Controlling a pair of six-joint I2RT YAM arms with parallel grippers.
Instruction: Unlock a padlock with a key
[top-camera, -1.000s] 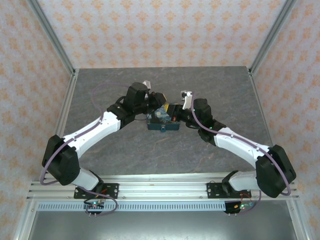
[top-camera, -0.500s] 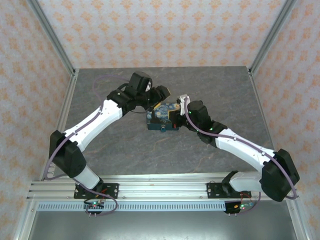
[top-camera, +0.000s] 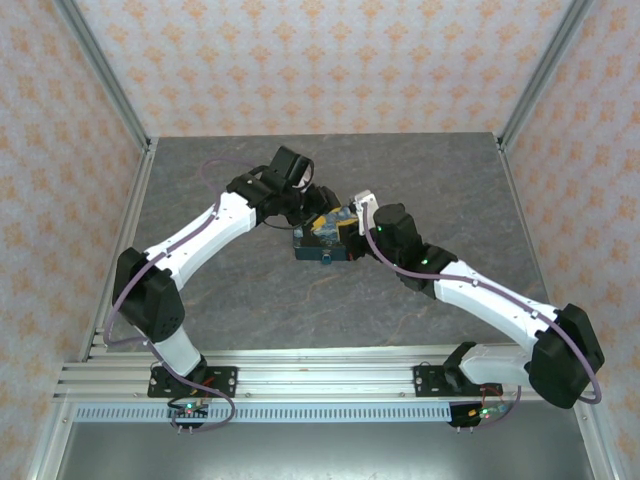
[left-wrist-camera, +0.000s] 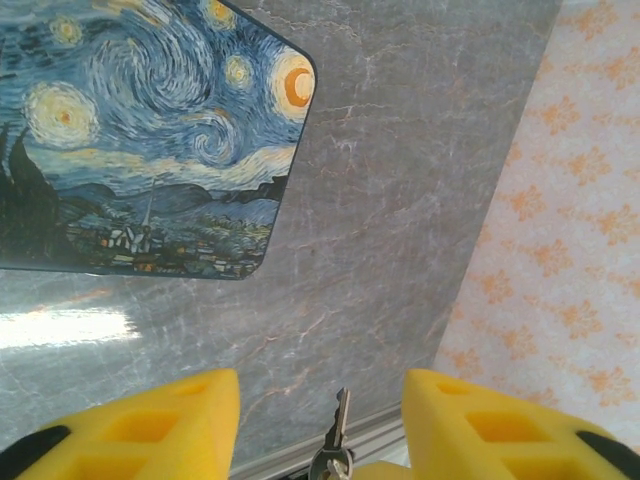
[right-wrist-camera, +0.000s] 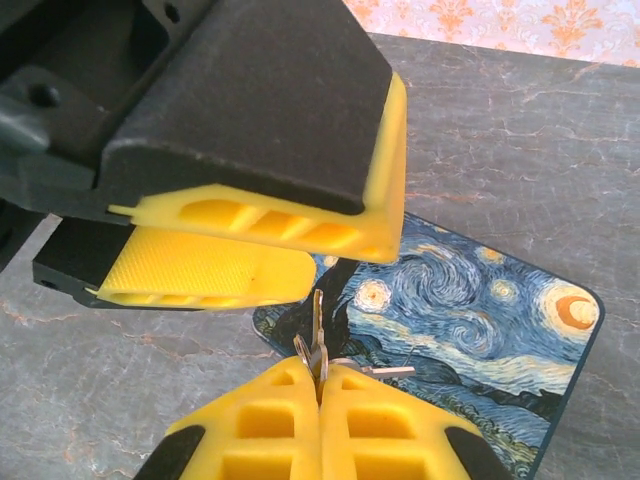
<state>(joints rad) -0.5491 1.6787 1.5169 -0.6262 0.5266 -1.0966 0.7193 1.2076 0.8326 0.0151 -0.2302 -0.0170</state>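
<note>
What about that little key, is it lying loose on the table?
No: the key is pinched between the shut yellow jaws on the right arm, its blade sticking out.

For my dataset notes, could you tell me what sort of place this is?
Probably a lab robot test cell: patterned panel walls in an aluminium frame enclose a grey stone-look table, with the left arm and right arm bolted to a metal rail.

This looks to me like a robotics lab test cell. A left arm (top-camera: 190, 240) and a right arm (top-camera: 490, 295) are bolted to an aluminium rail (top-camera: 330, 378) at a grey stone-look table (top-camera: 250, 300). Metal posts (top-camera: 105, 70) frame walls (top-camera: 320, 60) covered in orange-patterned paper.
</note>
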